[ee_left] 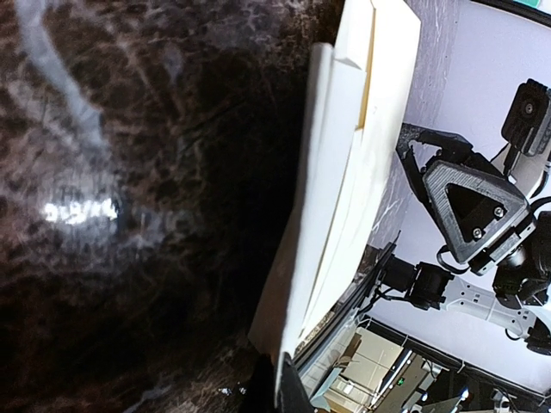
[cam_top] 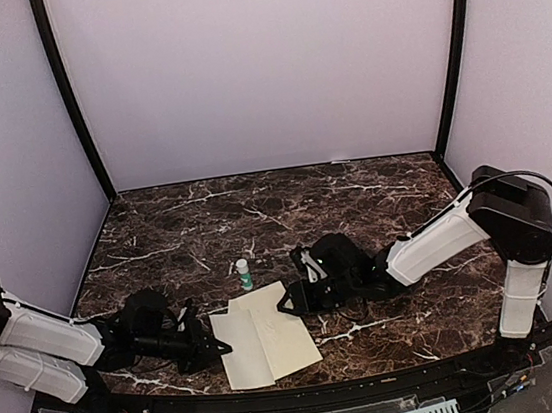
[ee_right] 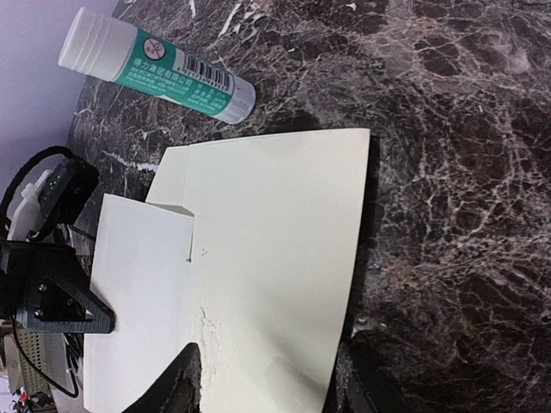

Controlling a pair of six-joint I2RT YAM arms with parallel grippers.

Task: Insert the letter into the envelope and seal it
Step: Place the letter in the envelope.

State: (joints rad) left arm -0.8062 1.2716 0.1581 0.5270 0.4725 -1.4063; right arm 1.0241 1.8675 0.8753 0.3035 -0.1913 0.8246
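The cream envelope [cam_top: 272, 336] lies flat on the dark marble table near its front edge, with a paler panel [cam_top: 238, 350] on its left side. No printed tan letter shows in any view. My left gripper [cam_top: 216, 350] is low at the envelope's left edge. In the left wrist view its jaws [ee_left: 282, 391] are closed on the thin edge of the envelope [ee_left: 344, 172]. My right gripper [cam_top: 290, 300] hovers over the envelope's upper right corner. In the right wrist view it [ee_right: 271, 387] is open and empty, its fingers spread over the envelope [ee_right: 275, 249].
A green-and-white glue stick [cam_top: 244, 274] stands just behind the envelope; it also shows in the right wrist view [ee_right: 159, 67]. The table's front rim [cam_top: 309, 389] runs close below the envelope. Walls enclose the back and sides.
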